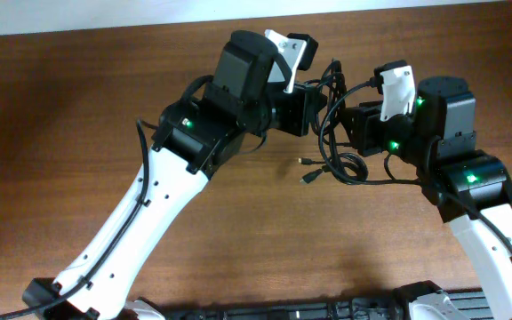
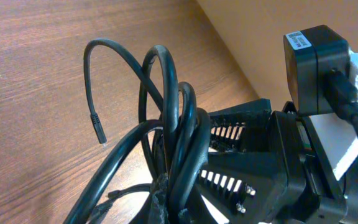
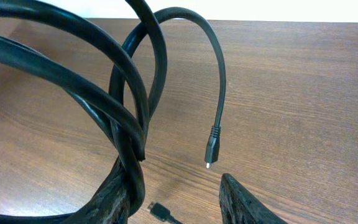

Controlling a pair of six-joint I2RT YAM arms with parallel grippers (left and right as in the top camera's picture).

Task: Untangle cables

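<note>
The left gripper (image 1: 318, 105) is clamped tight on the tangled thin black cables (image 2: 188, 143), held above the brown wooden table (image 1: 78, 107) near its far edge. The right gripper (image 3: 176, 182) stands part open, with one finger (image 3: 112, 198) against the loops. Both arms reach inward, wrists facing each other. A small white label (image 2: 299, 40) is unreadable.
</note>
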